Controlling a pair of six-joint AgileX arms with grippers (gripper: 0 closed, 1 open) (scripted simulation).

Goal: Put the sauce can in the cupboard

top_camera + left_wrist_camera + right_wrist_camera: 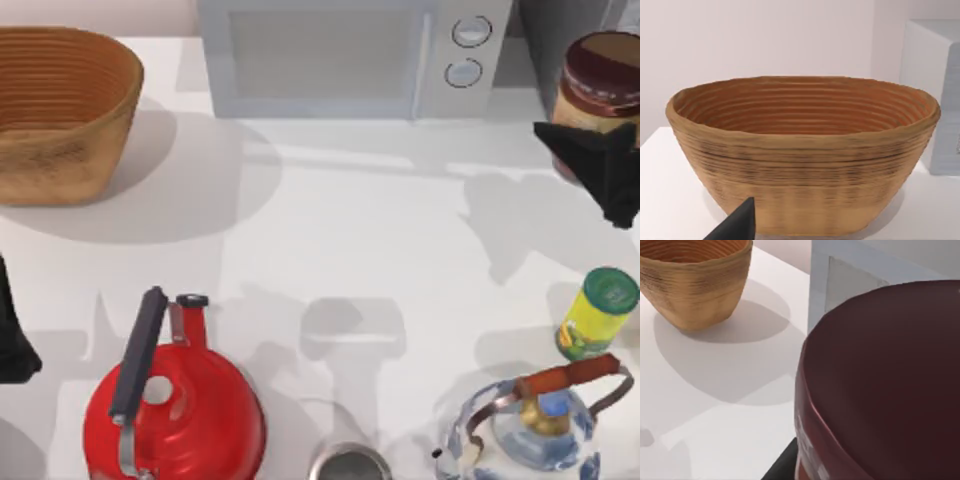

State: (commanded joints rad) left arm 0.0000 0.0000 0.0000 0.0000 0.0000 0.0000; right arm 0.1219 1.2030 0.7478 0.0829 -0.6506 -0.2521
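The sauce can [603,85], a round jar with a dark maroon lid and an orange-yellow label, hangs above the table at the far right. My right gripper [598,162] is shut on it, its black fingers wrapped round the lower part of the jar. Its maroon lid [885,380] looms close in the right wrist view, with a dark finger [782,467] beside it. The grey cupboard [545,40] stands just behind the can at the back right corner. My left gripper [12,340] is parked at the table's left edge, with one fingertip [737,225] in the left wrist view.
A light grey microwave [350,55] with two knobs stands at the back centre. A woven basket [60,110] is at the back left. Along the front stand a red kettle [175,405], a metal cup [348,465], a blue-white kettle [540,430] and a yellow-green container [598,312].
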